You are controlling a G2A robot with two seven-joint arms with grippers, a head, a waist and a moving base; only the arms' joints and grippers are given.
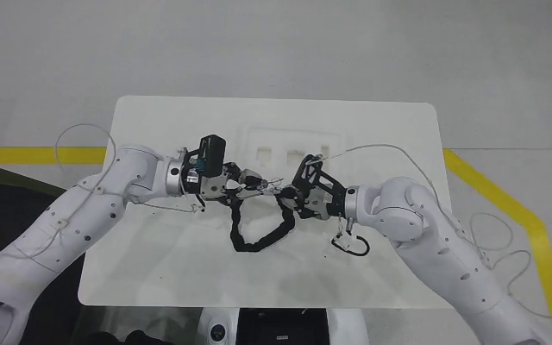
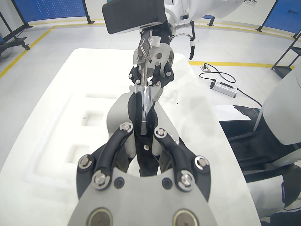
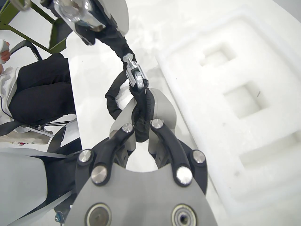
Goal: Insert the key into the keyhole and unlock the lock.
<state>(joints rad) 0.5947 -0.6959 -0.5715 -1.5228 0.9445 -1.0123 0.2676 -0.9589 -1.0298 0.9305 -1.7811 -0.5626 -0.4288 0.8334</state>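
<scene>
The left claw (image 2: 143, 111) is closed on the lock (image 2: 147, 97), a shiny chrome cylinder. Its two fingers press the cylinder and the black sleeve around it from both sides, and the free end of the cylinder reaches out past the fingertips. The key (image 2: 145, 71) is just ahead of this claw. Its blade is pushed into the end face of the lock, in line with the cylinder, and its head and a key ring (image 3: 17, 2) hang beyond. The right claw (image 3: 142, 105) faces the left claw from near and is closed on the chain (image 1: 254, 237), which is covered with black cloth. Just ahead of its fingertips is the chrome pin end (image 3: 135, 75) of the chain, which is apart from the lock. Between the two claws the chain hangs down in a loop toward the white table (image 1: 388, 259). A white foam tray (image 1: 297, 151) with square hollows lies on the table beyond both claws.
</scene>
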